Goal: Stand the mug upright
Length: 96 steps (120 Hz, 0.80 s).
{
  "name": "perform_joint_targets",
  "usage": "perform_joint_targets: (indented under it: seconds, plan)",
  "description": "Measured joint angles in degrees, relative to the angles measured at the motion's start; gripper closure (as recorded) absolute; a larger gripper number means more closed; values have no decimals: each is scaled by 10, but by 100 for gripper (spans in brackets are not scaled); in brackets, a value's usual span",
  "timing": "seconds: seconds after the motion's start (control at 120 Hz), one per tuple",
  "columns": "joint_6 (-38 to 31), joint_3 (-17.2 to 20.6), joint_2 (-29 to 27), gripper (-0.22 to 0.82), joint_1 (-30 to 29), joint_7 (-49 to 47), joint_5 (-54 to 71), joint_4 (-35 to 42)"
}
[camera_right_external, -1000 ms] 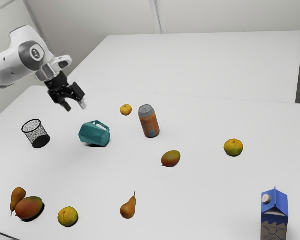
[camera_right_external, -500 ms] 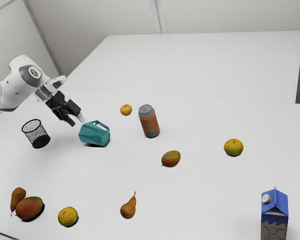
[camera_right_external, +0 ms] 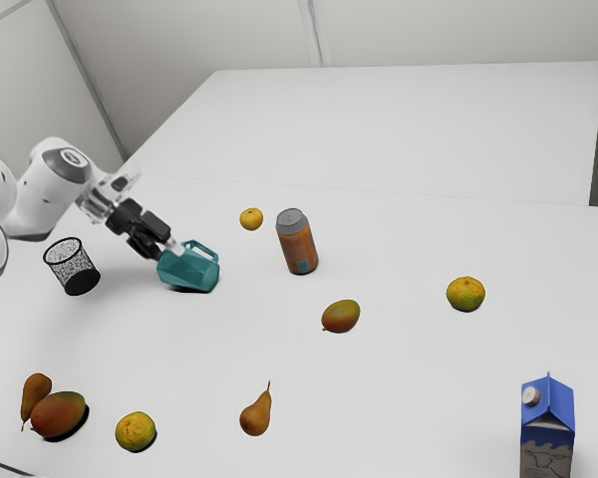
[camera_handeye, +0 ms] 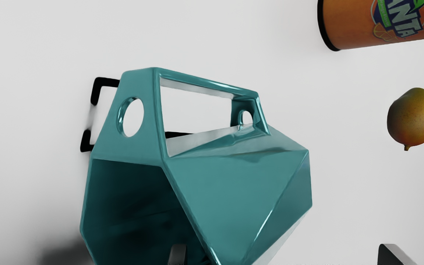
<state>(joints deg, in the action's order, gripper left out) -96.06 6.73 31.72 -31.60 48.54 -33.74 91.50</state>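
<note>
While the blue-green mug (camera_right_external: 187, 269) lies on its side on the white table (camera_right_external: 379, 408), near the orange can (camera_right_external: 298, 247), my gripper (camera_right_external: 166, 248) is close by the mug's mouth, fingers spread wide.

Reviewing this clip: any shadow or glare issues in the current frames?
Exterior view: even light, pale walls, small dark shadows under the mug and the larger mango. Wrist view: bright glints along the mug's handle and edges, a very dark interior, a soft shadow by its mouth, and hard black shapes beside the handle, possibly shadow.
</note>
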Motion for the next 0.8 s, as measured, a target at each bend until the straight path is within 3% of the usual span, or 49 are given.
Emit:
perform_joint_targets:
  seconds: [0.275,0.375,0.617,0.8]
  plan:
    - [23,5,0,53,-5,19,-17,-1]
    - [27,8,-2,64,-4,25,-18,-1]
    - [23,9,-8,75,3,33,-12,0]
    - [-3,10,-61,77,27,38,12,24]
